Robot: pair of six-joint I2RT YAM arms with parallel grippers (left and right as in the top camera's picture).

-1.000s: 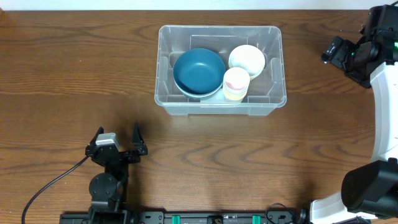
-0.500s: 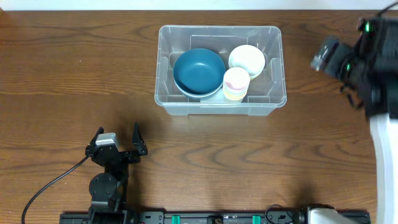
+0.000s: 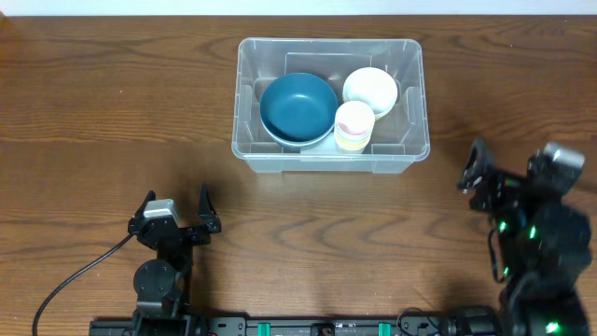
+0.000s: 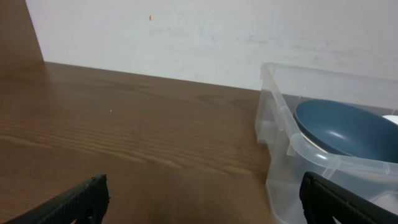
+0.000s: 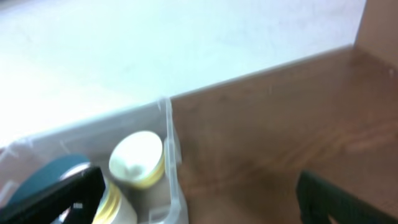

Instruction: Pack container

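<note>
While both arms stand apart from it, the container (image 3: 328,161), a large clear plastic bin with rounded corners, sits upright on the wooden surface (image 3: 93,112) close to the far edge, a little right of the middle. Inside it, a dark blue bowl (image 3: 298,107) fills the left half, leaning on the left wall with its mouth up. A white bowl (image 3: 370,89) lies in the far right corner of the bin, and a stack of small pale cups (image 3: 354,127) stands just in front of that bowl, touching or nearly touching the blue bowl's rim. The left pincer (image 3: 176,198) is held up near the near edge of the surface, left of the middle, well apart from the bin; its fingers are spread wide with nothing between them, and its wrist camera looks across bare wood to the bin's left wall and the blue bowl. A black cable (image 3: 75,275) trails from that arm's pincer toward the near left corner. The right pincer (image 5: 199,182) hangs near the right edge, blurred from overhead, its fingers likewise spread wide and holding nothing, with the bin's right wall in its blurred wrist view.
</note>
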